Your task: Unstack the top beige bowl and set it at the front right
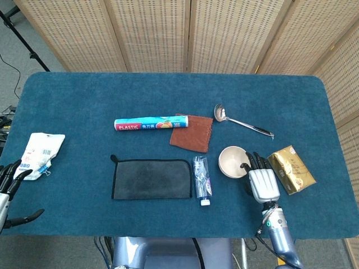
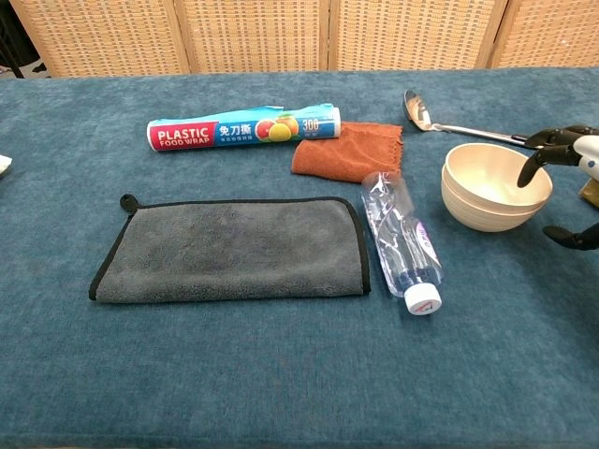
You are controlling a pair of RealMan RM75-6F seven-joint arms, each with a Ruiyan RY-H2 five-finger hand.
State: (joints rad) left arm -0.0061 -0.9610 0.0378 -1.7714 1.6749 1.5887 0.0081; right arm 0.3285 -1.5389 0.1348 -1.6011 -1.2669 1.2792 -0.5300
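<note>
Head view looks steeply down over the whole table (image 1: 168, 89); chest view sits low and close, facing 12 o'clock across its middle.
</note>
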